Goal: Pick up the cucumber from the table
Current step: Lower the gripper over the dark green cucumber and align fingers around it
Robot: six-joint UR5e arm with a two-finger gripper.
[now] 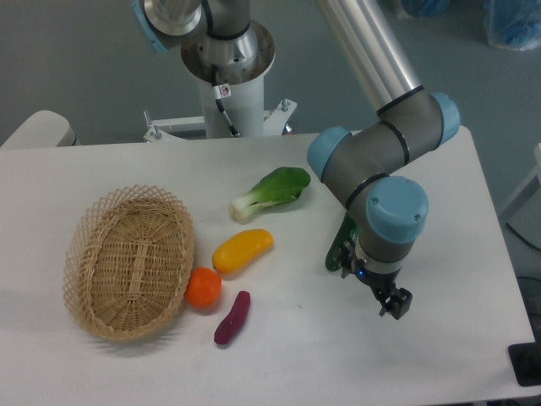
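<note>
The cucumber is a small dark green glossy vegetable lying on the white table, right of centre. Its right side is hidden behind the arm's wrist. My gripper hangs below the blue-capped wrist, a little to the right of and nearer than the cucumber. It does not hold the cucumber. Its black fingers are small in this view, but they are open.
A leafy bok choy lies left of the cucumber. A yellow vegetable, an orange and a purple vegetable lie near the table's middle. A wicker basket stands at the left. The robot base is at the back.
</note>
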